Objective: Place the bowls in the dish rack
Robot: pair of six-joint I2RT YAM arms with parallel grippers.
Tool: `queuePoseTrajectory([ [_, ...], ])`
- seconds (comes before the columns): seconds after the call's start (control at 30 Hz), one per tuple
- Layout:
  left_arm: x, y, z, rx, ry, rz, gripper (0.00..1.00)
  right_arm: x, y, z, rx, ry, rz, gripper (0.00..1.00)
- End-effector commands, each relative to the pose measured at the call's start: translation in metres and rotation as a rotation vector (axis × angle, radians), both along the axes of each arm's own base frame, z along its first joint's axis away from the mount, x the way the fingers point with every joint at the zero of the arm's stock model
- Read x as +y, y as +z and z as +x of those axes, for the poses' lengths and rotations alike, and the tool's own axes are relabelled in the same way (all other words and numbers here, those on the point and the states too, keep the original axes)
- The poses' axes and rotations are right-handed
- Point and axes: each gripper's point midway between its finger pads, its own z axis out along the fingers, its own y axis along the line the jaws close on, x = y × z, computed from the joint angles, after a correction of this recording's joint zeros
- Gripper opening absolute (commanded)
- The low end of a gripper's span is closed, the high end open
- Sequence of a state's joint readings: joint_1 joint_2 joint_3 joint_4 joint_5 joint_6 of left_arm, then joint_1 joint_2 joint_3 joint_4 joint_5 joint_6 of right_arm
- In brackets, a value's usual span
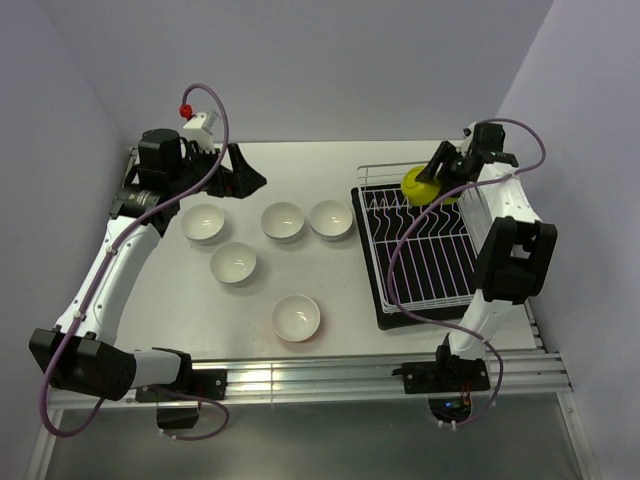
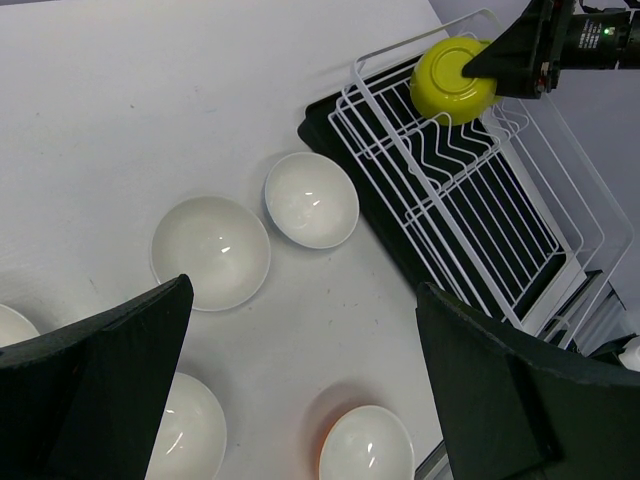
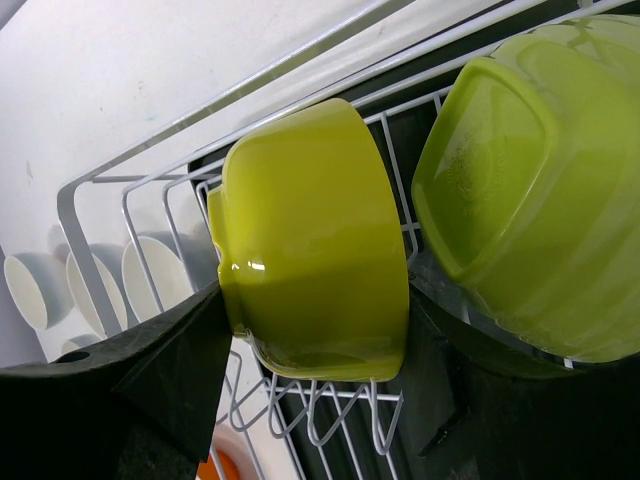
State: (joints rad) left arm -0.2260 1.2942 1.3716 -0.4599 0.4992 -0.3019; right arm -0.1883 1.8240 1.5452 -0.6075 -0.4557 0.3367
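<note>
right tool (image 1: 436,175): grasps glossy lime-green round bowl (image 3: 310,240) edgewise, to slot between prongs of white wire rack (image 1: 425,262) | left tool (image 1: 235,172): released

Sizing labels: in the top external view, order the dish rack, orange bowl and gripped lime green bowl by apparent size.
Largest: dish rack. Then orange bowl and lime green bowl: alike, green one tilted, unranked.

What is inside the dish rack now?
At the dish rack's far end are two lime green bowls on edge: one bowl gripped by the right tool, the other bowl beside it. The right arm hides the rack's right edge.
</note>
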Motion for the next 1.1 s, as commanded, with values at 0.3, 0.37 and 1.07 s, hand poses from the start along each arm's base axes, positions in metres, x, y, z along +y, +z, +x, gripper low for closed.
queuePoseTrajectory([
  [0.3,-0.002,0.005,0.003,-0.016,0.001,-0.012,1.0,0.007,0.0,-0.002,0.016,0.018,-0.047,0.73],
  [0.37,-0.003,0.004,0.003,-0.013,0.0,-0.012,1.0,0.008,0.0,-0.003,0.018,0.022,-0.048,0.79],
  [1.07,-0.001,0.001,0.0,-0.004,0.009,-0.011,0.99,-0.006,0.002,-0.02,0.061,-0.003,-0.102,0.71],
])
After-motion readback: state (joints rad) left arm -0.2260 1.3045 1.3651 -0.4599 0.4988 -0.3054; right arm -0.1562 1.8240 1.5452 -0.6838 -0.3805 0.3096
